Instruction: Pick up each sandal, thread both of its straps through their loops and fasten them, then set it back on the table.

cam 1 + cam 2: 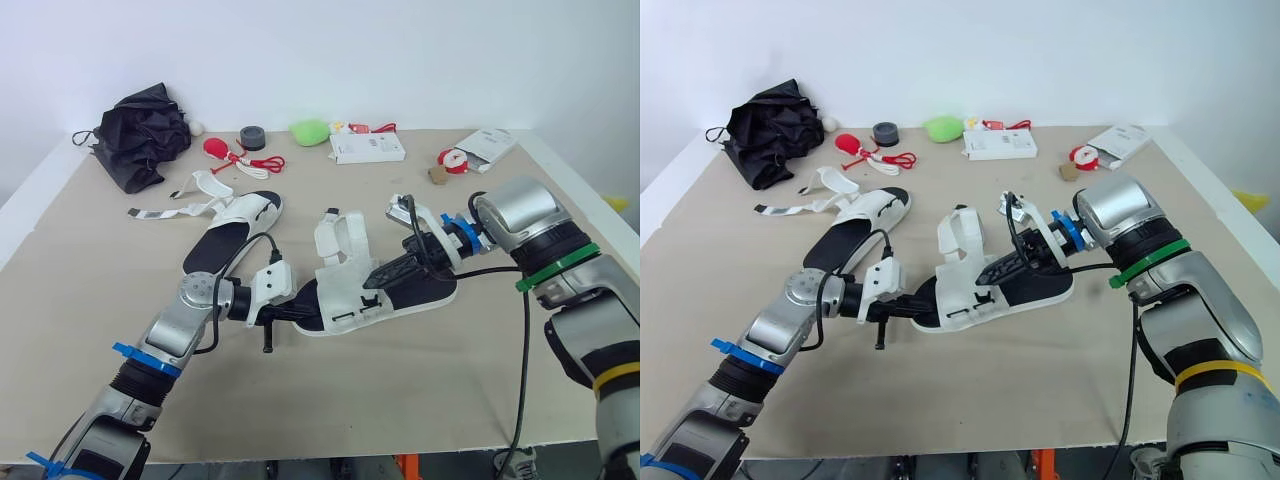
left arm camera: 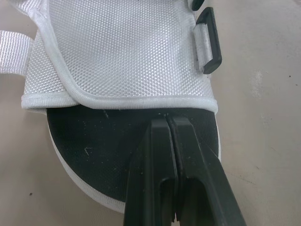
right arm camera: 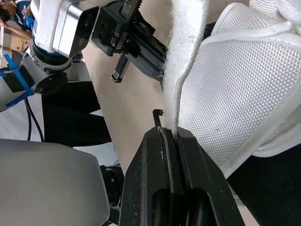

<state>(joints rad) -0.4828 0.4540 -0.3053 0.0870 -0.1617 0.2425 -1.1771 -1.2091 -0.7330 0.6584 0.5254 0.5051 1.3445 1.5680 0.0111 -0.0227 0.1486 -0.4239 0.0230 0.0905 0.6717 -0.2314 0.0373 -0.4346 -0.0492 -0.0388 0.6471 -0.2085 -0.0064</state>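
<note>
Pinching the white strap (image 3: 183, 56) in the right gripper (image 3: 168, 132), clamped tight on it. Pins the sandal (image 1: 345, 290) flat on the table (image 1: 400, 400) with the left gripper (image 2: 167, 121), clenched, seemingly pressing the footbed (image 2: 94, 141). Lies lengthwise between both grippers; leaves the black loop (image 2: 209, 42) nearer the left. Calls for drawing the strap that way.

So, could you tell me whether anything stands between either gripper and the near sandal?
Nothing visible does. The left gripper, shut, already touches the insole of the sandal, and the right gripper is shut on its white strap.
</note>
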